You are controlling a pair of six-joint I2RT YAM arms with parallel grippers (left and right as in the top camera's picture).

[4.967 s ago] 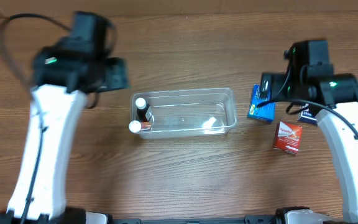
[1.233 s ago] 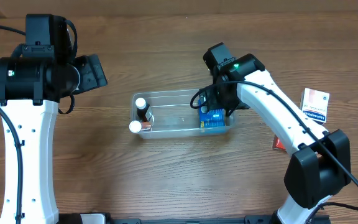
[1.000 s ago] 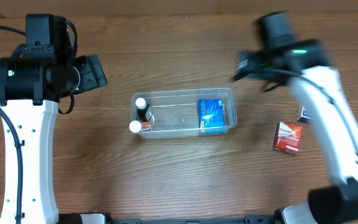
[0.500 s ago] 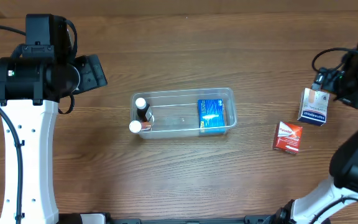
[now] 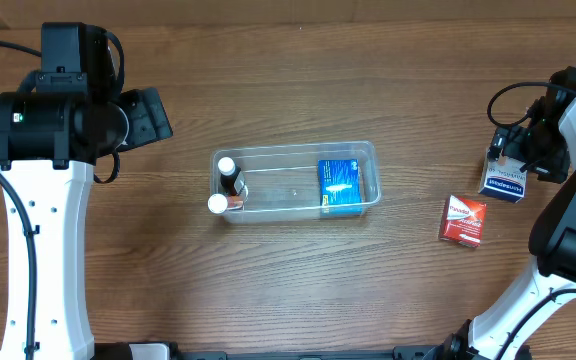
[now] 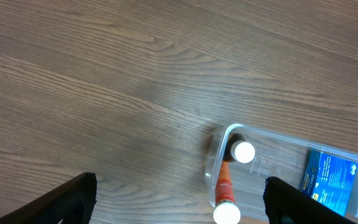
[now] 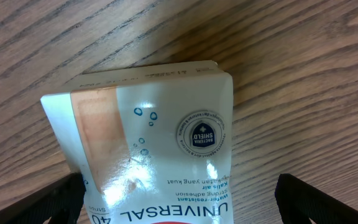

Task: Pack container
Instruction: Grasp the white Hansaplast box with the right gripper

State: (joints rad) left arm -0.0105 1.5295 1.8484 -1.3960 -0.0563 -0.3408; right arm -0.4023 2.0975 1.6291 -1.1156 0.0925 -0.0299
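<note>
Right jaws: you've left the clear plastic rectangular tub [image 5: 268, 149]; gaping, empty, over glossy white carton [image 7: 148, 143].
Left jaws: wide open, empty.
Blue cardboard box [image 5: 339, 186]: in tub now.

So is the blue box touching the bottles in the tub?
Apart. The overhead view shows the blue box at the right end of the tub, the bottles at the left, bare floor between.

The container [image 5: 288, 148], a clear rectangular tub with rounded corners and a rim, sits upright and uncovered mid-worktop [image 5: 288, 280]; a blue box [image 5: 339, 186] lies in its right end; two white-capped bottles [image 5: 228, 172] stand at its left end.
</note>
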